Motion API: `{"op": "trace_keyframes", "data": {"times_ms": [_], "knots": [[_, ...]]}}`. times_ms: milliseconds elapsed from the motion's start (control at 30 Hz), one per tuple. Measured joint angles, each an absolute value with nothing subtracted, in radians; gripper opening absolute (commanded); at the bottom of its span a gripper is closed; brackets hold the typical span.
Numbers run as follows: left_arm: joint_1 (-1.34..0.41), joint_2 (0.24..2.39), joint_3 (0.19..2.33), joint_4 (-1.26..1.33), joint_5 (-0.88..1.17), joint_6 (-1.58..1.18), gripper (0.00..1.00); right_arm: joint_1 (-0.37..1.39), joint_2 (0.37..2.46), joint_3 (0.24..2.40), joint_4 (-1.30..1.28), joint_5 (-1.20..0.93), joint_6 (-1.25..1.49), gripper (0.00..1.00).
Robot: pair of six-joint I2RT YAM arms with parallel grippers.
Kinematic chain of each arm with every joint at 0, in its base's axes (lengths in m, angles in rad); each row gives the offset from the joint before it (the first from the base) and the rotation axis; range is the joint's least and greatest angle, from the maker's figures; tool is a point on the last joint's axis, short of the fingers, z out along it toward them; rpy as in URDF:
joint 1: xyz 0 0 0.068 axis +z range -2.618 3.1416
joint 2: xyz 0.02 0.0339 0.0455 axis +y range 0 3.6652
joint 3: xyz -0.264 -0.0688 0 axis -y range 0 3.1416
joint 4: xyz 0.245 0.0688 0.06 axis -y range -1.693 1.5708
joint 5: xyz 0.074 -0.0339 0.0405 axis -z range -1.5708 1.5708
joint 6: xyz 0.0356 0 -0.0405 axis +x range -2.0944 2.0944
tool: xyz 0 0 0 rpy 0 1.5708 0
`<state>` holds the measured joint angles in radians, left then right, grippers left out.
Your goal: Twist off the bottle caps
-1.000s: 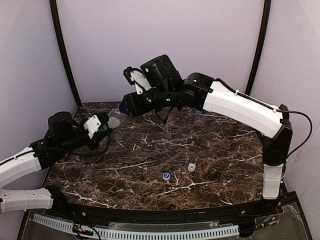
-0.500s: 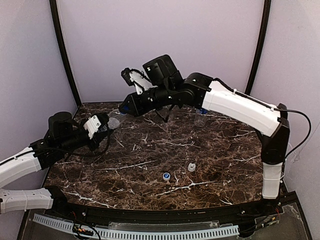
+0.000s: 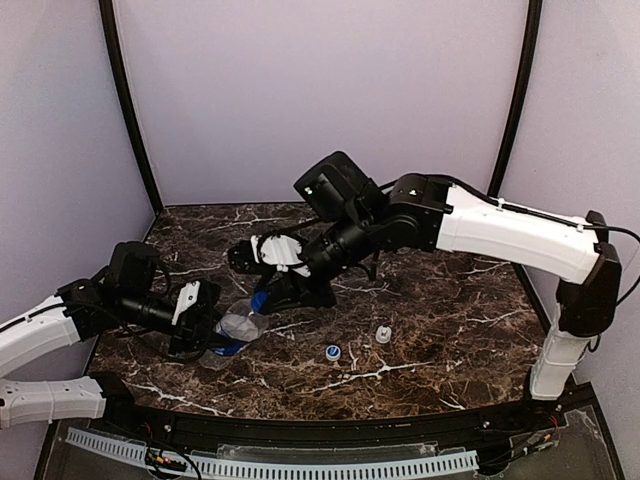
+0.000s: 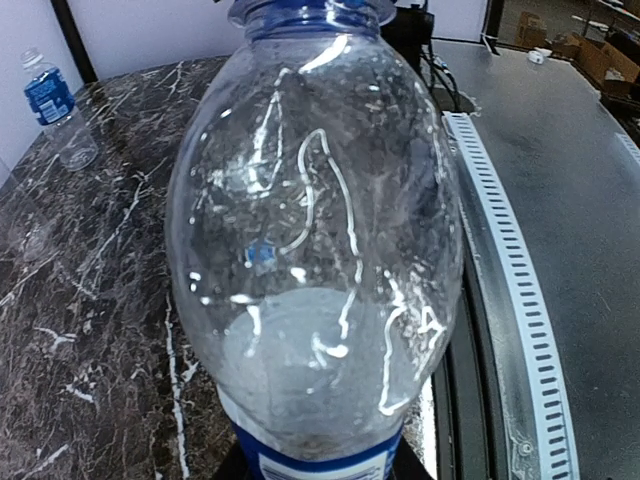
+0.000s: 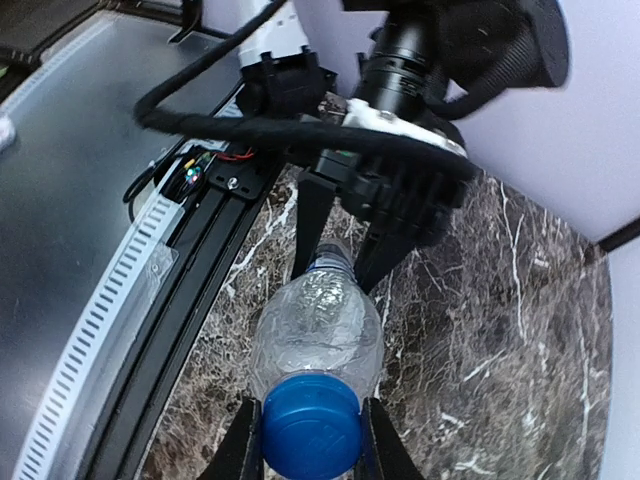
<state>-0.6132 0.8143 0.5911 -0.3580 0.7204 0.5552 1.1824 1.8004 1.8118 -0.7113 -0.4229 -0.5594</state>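
Your right gripper (image 5: 310,432) is clenched on the dark blue cap (image 5: 310,422), with one finger pressed on each side of it. The cap sits on the neck of the bottle (image 5: 315,335), so the bottle reaches straight out from this gripper toward your other one. Your left gripper (image 5: 330,278) is grasping the bottom end of that same bottle, a finger on each side, right by its blue label. The bottle is clear and crinkly, and it is tilted, with the cap end higher than the bottom end. It hangs between your two grippers, over the near left part of the dark marble worktop (image 3: 440,330). Two small caps lie loose on the worktop, off to the right of your right gripper and apart from it: a blue cap (image 3: 332,352) and a white cap (image 3: 383,334), near each other. From the left wrist camera you can see a second bottle (image 4: 55,105) with a blue label. It stands upright, well away from your left gripper.
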Motion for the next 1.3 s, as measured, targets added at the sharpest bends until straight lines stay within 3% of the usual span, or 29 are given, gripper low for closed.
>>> {"op": "trace_keyframes", "data": {"times_ms": [300, 367, 567, 833, 933, 1067, 1300], "knots": [[-0.618, 0.813, 0.625, -0.482, 0.787, 0.677, 0.11, 1.284, 1.808, 1.874, -0.831, -0.242, -0.974, 0.0], [-0.617, 0.813, 0.625, -0.488, 0.778, 0.689, 0.11, 1.298, 1.808, 1.869, -0.828, -0.194, -1.021, 0.2], [-0.616, 0.805, 0.62, -0.416, 0.741, 0.606, 0.11, 1.29, 1.738, 1.725, -0.712, -0.037, -1.017, 0.97], [-0.617, 0.786, 0.574, -0.168, 0.546, 0.464, 0.12, 1.132, 1.554, 1.583, -0.417, -0.078, -0.582, 0.98], [-0.618, 0.788, 0.549, -0.092, 0.436, 0.441, 0.14, 1.113, 1.533, 1.586, -0.312, -0.111, -0.368, 0.9], [-0.618, 0.799, 0.525, 0.007, 0.261, 0.433, 0.15, 1.114, 1.639, 1.726, -0.314, -0.097, -0.034, 0.8], [-0.617, 0.813, 0.509, 0.12, 0.043, 0.461, 0.15, 1.116, 1.882, 1.981, -0.474, 0.009, 0.326, 0.78]]}}
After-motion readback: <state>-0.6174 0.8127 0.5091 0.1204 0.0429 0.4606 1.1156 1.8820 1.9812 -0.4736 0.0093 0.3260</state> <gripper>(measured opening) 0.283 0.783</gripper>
